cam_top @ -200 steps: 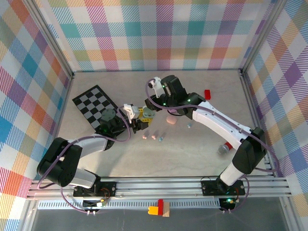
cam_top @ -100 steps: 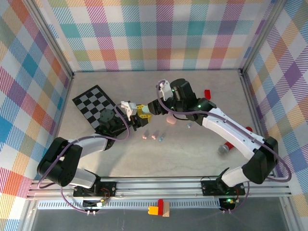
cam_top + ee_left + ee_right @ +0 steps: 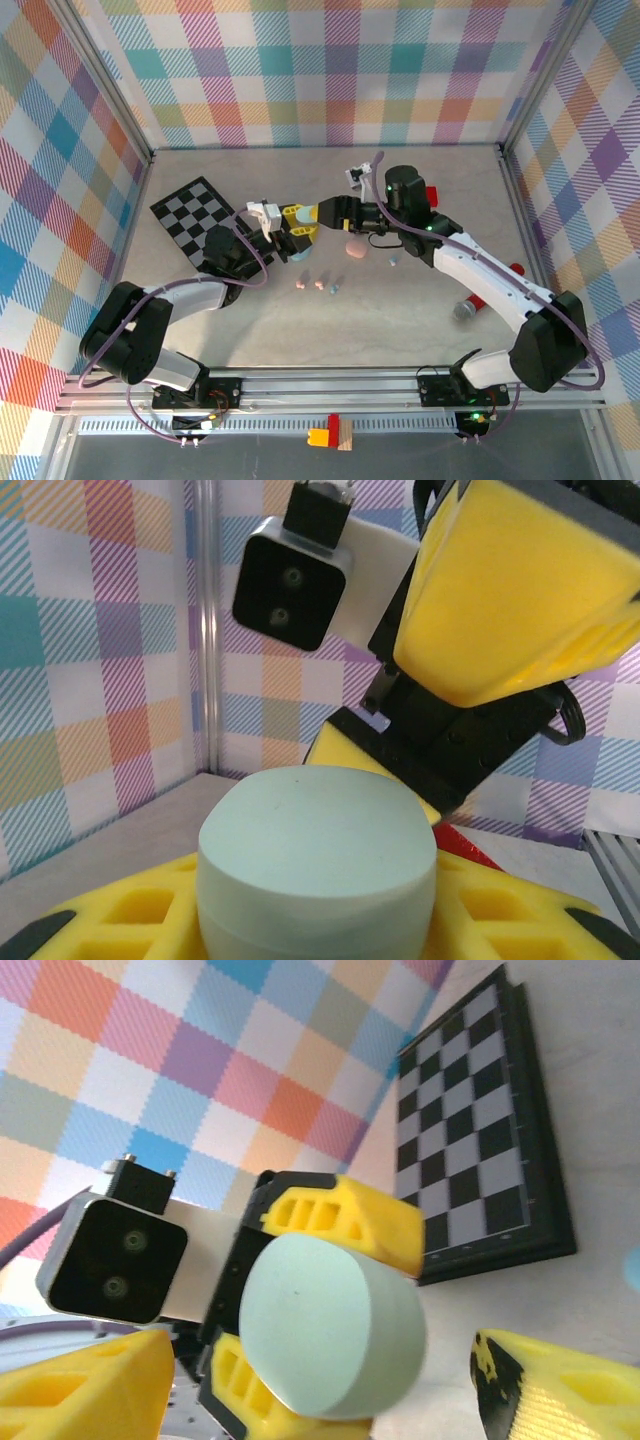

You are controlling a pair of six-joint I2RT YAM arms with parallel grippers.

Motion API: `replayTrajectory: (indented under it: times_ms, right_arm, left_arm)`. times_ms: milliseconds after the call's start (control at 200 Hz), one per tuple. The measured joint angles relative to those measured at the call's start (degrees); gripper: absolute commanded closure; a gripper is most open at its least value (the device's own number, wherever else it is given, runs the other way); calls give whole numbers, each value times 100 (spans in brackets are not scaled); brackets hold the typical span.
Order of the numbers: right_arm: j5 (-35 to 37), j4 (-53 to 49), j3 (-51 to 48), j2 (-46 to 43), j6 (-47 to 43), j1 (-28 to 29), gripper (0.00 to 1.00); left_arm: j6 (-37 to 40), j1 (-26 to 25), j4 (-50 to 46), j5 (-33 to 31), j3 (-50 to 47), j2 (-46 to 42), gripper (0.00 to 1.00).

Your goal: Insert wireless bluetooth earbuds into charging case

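Note:
A mint oval charging case (image 3: 318, 865) sits clamped between the yellow fingers (image 3: 340, 1222) of my left gripper (image 3: 297, 228), raised above the table; the case (image 3: 335, 1325) faces the right wrist camera, lid closed. My right gripper (image 3: 323, 213) stands open just right of it, one finger on each side and apart from the case. Tiny earbuds lie on the table below: two pink (image 3: 300, 284) (image 3: 320, 283), one light blue (image 3: 334, 286), and another light blue (image 3: 394, 260) further right. A pink case (image 3: 353, 249) rests near them.
A black-and-white checkerboard (image 3: 195, 220) lies at the left. A red block (image 3: 431, 194) sits behind the right arm, and a red and grey object (image 3: 470, 306) lies at the right. Plaid walls enclose the table on three sides.
My right gripper has opened off the mint case. The left gripper has lifted the case slightly and kept its hold.

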Motion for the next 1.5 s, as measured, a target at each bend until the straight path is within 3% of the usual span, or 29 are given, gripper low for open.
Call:
replayTrajectory:
  times_ms: [190,560,725,805,965,1115,1270,1500]
  right_arm:
    - [-365,535,-28,131,575,-7,38]
    - [-503,901,-131,227,986,-98,73]
    - [-492,949,-195,227,960,-116,78]
    - [-339,935,-321,227,885,-160,79]
    - [352,671,-678,229,551,-310,80]
    - [1141,341,-741,562,149,-361,81]
    - [1661,103,-531,1440,-151,-365,80]
    - [1740,94,249,2879,-284,-365,80]
  left_arm:
    - [4,-35,81,4,136,39,57]
    - [173,-35,138,37,146,42,53]
    - [334,-44,-9,42,131,37,13]
    - [503,-44,-208,4,76,0,0]
    - [734,7,-815,-96,-114,-267,0]
    - [1019,9,-1613,-590,-278,-599,0]
    - [1377,9,-2667,-1322,-372,-785,0]
    - [1958,11,-4439,-2334,-160,-916,0]
